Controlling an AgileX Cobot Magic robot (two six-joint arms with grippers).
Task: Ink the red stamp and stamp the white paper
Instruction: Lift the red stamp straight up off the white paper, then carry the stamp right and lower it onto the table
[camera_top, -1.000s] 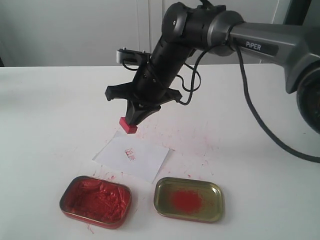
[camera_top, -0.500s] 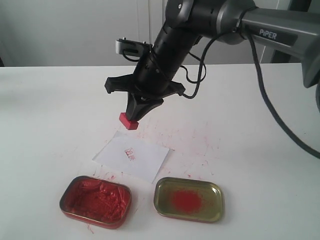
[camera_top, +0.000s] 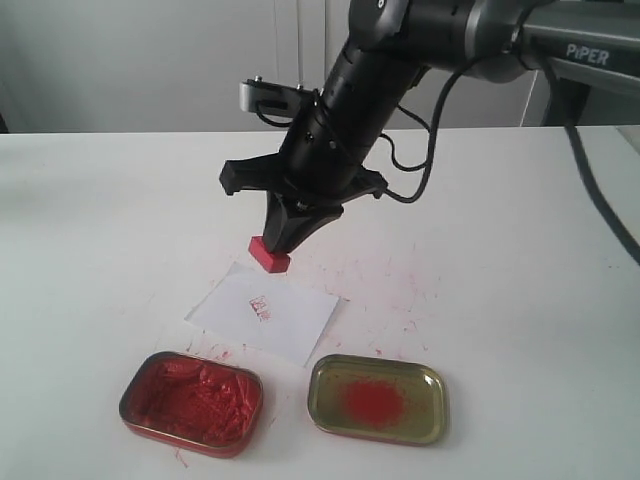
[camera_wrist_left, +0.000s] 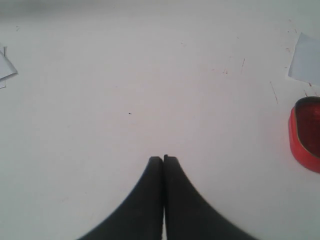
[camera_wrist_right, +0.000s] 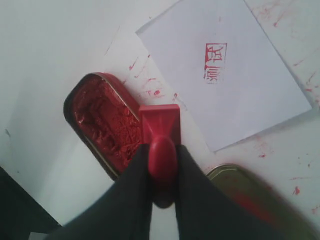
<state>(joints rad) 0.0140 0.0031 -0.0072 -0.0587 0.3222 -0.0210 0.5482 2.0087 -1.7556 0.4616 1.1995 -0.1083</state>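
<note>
Black right arm (camera_top: 372, 70) slants downward, right tool (camera_top: 280, 238) gripping the red stamp (camera_top: 269, 256) above one edge of the white paper (camera_top: 290, 322); left tool (camera_wrist_left: 163, 159) clenched

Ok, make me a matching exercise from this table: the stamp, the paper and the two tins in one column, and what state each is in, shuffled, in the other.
Column one:
1. red stamp
2. white paper
3. red tin
4. gold tin

Column two:
A. has a red smear in its middle
B. clamped by its knob in the right gripper, off the table
C. bears one red printed mark
D. filled with lumpy red paste

Pairs: 1-B, 2-C, 3-D, 4-A
</note>
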